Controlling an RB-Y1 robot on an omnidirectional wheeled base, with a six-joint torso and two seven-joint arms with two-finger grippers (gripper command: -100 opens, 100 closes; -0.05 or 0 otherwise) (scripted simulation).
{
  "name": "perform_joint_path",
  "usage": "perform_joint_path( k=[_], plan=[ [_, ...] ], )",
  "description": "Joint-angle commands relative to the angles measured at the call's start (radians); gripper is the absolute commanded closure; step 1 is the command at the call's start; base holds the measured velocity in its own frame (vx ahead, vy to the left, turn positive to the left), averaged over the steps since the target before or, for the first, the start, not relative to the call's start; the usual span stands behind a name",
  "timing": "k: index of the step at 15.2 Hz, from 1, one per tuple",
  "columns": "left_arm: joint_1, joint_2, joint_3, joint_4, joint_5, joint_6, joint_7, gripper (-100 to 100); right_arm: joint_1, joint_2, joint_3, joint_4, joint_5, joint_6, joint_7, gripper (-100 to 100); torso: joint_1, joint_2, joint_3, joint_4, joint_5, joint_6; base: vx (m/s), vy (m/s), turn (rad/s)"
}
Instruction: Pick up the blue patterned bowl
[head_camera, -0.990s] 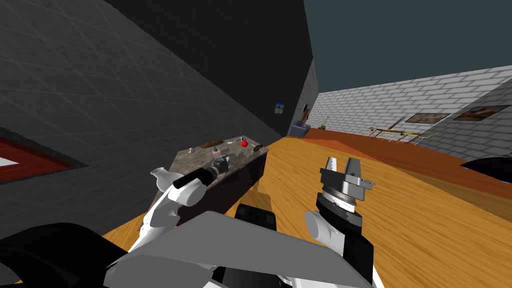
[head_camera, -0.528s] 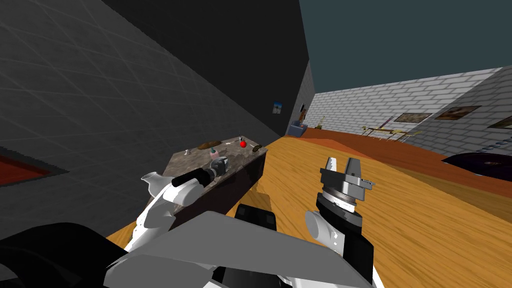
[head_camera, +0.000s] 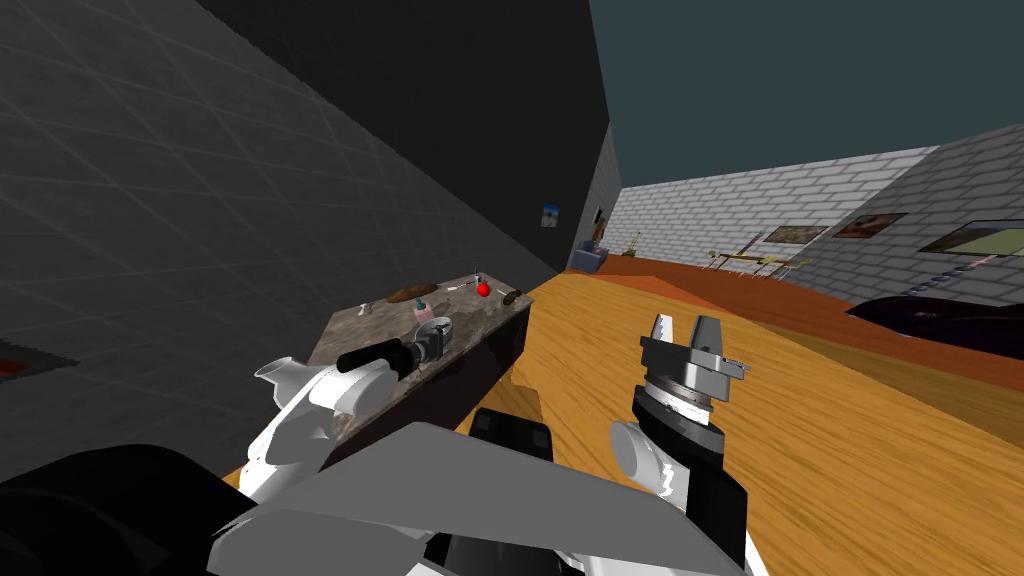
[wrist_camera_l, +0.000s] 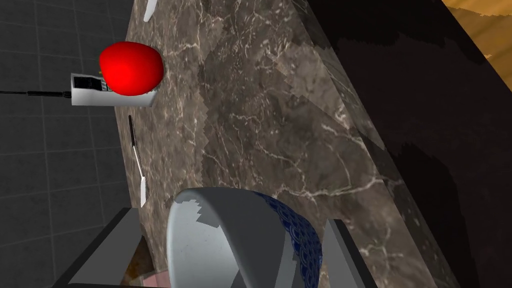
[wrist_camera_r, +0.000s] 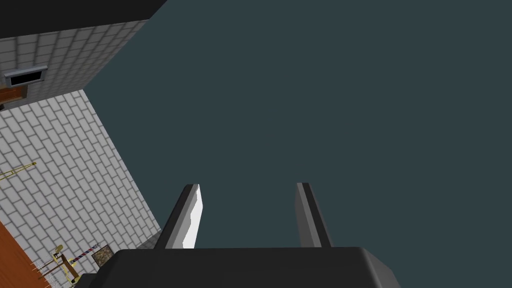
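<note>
My left gripper (wrist_camera_l: 230, 216) straddles the blue patterned bowl (wrist_camera_l: 235, 250) on the marble counter (wrist_camera_l: 280, 115), jaws spread either side so closing should pinch it, while my right gripper (head_camera: 684, 328) hangs open, out of the way.

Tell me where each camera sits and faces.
Head view: on the head, looking down and forward at the marble counter and wood floor; both forearms, the left gripper and the right gripper show.
Left wrist view: on the left hand, looking along the counter at the blue patterned bowl between its open fingers.
Right wrist view: on the right hand, facing upward; its open fingers show.
Shared: head and left wrist views both show the counter and red apple.
</note>
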Motion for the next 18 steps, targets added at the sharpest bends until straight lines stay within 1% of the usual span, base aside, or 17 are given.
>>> perform_joint_path(
  k=[1, 2, 3, 4, 5, 6, 7, 8, 9, 11, 12, 13, 14, 15, 16, 17, 18],
  plan=[
    [-0.001, 0.007, 0.01, 0.002, 0.005, 0.034, 0.0, -100, 0.0, 0.0, 0.0, 0.0, 0.0, 0.0, 0.0, 0, 0.0, 0.0, 0.0, 0.0, 0.0, 0.0, 0.02, 0.026, -0.03],
    [0.009, 0.019, 0.03, 0.0, 0.011, 0.067, -0.003, -100, 0.0, 0.0, 0.0, 0.0, 0.0, 0.0, 0.0, 0, 0.0, 0.0, 0.0, 0.0, 0.0, 0.0, 0.024, 0.025, -0.073],
    [0.009, 0.019, 0.03, 0.0, 0.011, 0.083, -0.003, -100, 0.0, 0.0, 0.0, 0.0, 0.0, 0.0, 0.0, 0, -0.001, 0.0, 0.0, 0.0, 0.0, 0.0, 0.027, 0.031, -0.078],
    [0.02, 0.03, 0.05, -0.003, 0.016, 0.107, -0.007, -100, 0.0, 0.0, 0.0, 0.0, 0.0, 0.0, 0.0, 0, 0.0, 0.0, 0.0, 0.0, 0.0, 0.0, 0.03, 0.04, -0.096],
    [0.02, 0.03, 0.05, -0.003, 0.016, 0.129, -0.007, -100, 0.0, 0.0, 0.0, 0.0, 0.0, 0.0, 0.0, 0, 0.0, 0.0, 0.0, 0.0, 0.0, 0.0, 0.031, 0.044, -0.08],
    [0.02, 0.03, 0.05, -0.003, 0.016, 0.13, -0.007, -100, 0.0, 0.0, 0.0, 0.0, 0.0, 0.0, 0.0, 0, 0.001, 0.0, 0.0, 0.0, 0.0, 0.0, 0.023, 0.034, -0.022],
    [0.031, 0.042, 0.069, -0.005, 0.02, 0.161, -0.012, -100, 0.0, 0.0, 0.0, 0.0, 0.0, 0.0, 0.0, 0, 0.0, 0.0, 0.0, 0.0, 0.0, 0.0, 0.029, 0.032, -0.064],
    [0.031, 0.042, 0.069, -0.005, 0.02, 0.173, -0.012, -100, 0.0, 0.0, 0.0, 0.0, 0.0, 0.0, 0.0, 0, 0.0, 0.0, 0.0, 0.0, 0.0, 0.0, 0.028, 0.033, -0.069],
    [0.043, 0.053, 0.087, -0.008, 0.023, 0.197, -0.016, -100, 0.0, 0.0, 0.0, 0.0, 0.0, 0.0, 0.0, 0, 0.0, 0.0, 0.0, 0.0, 0.0, 0.0, 0.03, 0.033, -0.101],
    [0.043, 0.053, 0.087, -0.008, 0.023, 0.214, -0.016, -100, 0.0, 0.0, 0.0, 0.0, 0.0, 0.0, 0.0, 0, 0.0, 0.0, 0.0, 0.0, 0.0, 0.0, 0.021, 0.029, -0.037],
    [0.054, 0.063, 0.103, -0.012, 0.026, 0.251, -0.021, -100, 0.0, 0.0, 0.0, 0.0, 0.0, 0.0, 0.0, 0, -0.001, 0.0, 0.0, 0.0, 0.0, 0.0, 0.018, 0.021, -0.044],
    [0.054, 0.063, 0.103, -0.012, 0.026, 0.251, -0.021, -100, 0.0, 0.0, 0.0, 0.0, 0.0, 0.0, 0.0, 0, -0.001, 0.0, 0.0, 0.0, 0.0, 0.0, 0.017, 0.022, -0.055],
    [0.065, 0.073, 0.119, -0.017, 0.028, 0.285, -0.027, -100, 0.0, 0.0, 0.0, 0.0, 0.0, 0.0, 0.0, 0, -0.001, 0.0, 0.0, 0.0, 0.0, 0.0, 0.017, 0.022, -0.073],
    [0.065, 0.073, 0.119, -0.017, 0.028, 0.285, -0.027, -100, 0.0, 0.0, 0.0, 0.0, 0.0, 0.0, 0.0, 0, -0.001, 0.001, 0.0, 0.0, 0.0, 0.0, 0.017, 0.023, -0.057],
    [0.076, 0.083, 0.132, -0.023, 0.03, 0.315, -0.031, -100, 0.0, 0.0, 0.0, 0.0, 0.0, 0.0, 0.0, 0, -0.001, 0.001, 0.0, 0.0, 0.0, 0.0, 0.022, 0.028, -0.061],
    [0.076, 0.083, 0.132, -0.023, 0.03, 0.315, -0.031, -100, 0.0, 0.0, 0.0, 0.0, 0.0, 0.0, 0.0, 0, -0.001, 0.0, 0.0, 0.0, 0.0, 0.0, 0.022, 0.026, -0.05],
    [0.086, 0.092, 0.145, -0.031, 0.032, 0.342, -0.036, -100, 0.0, 0.0, 0.0, 0.0, 0.0, 0.0, 0.0, 0, -0.001, 0.0, 0.0, 0.0, 0.0, 0.0, 0.021, 0.025, -0.059]
  ],
)
